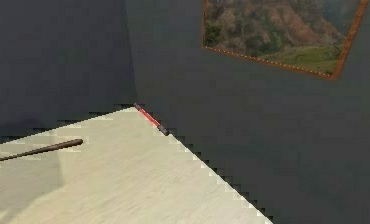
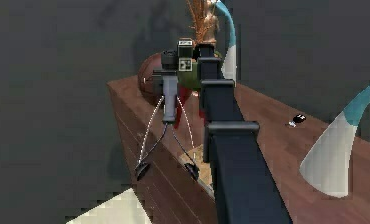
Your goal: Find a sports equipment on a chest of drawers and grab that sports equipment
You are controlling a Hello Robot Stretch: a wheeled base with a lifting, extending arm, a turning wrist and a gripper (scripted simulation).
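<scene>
Where the dark arm (image 2: 233,160) ends in the arm side view, you see the gripper (image 2: 168,166) in front of the brown chest of drawers (image 2: 128,115). You can't tell if it holds anything. A round brown ball (image 2: 147,72) sits on top, behind the gripper. Fwd view: dark stick (image 1: 38,151) on a pale top (image 1: 133,185), painting (image 1: 283,35) on the far wall.

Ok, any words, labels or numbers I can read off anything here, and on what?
No text can be read.
painting: a landscape, no lettering.
white squares: black marks, no legible text.
small black-and-white thing on the chest: too small to tell.
</scene>
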